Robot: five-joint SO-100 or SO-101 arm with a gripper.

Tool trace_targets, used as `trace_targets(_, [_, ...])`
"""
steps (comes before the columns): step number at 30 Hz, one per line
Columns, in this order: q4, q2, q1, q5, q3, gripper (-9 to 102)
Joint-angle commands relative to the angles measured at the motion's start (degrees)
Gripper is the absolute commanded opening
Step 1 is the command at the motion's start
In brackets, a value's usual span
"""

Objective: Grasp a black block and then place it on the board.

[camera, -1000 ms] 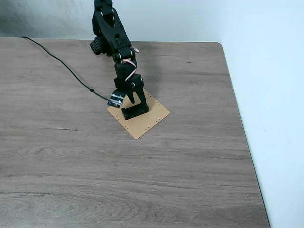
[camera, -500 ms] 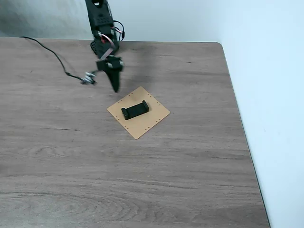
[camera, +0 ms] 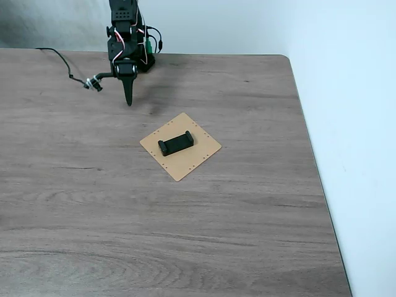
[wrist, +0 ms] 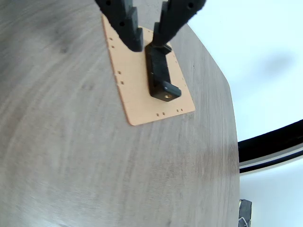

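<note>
- Matte black against tan: your black block (camera: 176,143) lies flat on the board (camera: 198,158), roughly across the board's middle and inside its edges, with its long side running at a slant in the fixed view.
- In the wrist view the black block (wrist: 160,76) shows a raised end with a small hole facing the camera, and the board (wrist: 137,94) beneath it shows small holes along its rims.
- The board rests flat on the grey-brown wood worktop (camera: 185,235), turned so one corner points toward the near edge in the fixed view.
- Your pincer (camera: 129,99) hangs above the worktop near the far edge, up and to the left of the board in the fixed view, well apart from the block, its tip pointing down.
- In the wrist view your pincer (wrist: 148,40) enters from the top edge with its two fingers (wrist: 127,26) a narrow gap apart; nothing is held between them.
- A black cable (camera: 62,62) trails across the worktop's far left part toward the arm (camera: 127,31).
- A pale wall (camera: 346,93) stands to the right of the worktop.
</note>
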Motion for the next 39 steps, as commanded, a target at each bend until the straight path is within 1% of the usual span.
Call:
trace_targets(1, [-1.05,9.32,0.35,1.76,6.50,0])
trace_targets(8, [3.60,27.07,-2.64,10.11,17.40,0])
trace_targets(18, [10.11,46.05,-2.90,11.16,29.71,0])
trace_targets(25, [14.15,47.29,-3.25,10.37,30.15,0])
trace_targets(39, [14.15,47.29,-3.25,10.20,30.15,0])
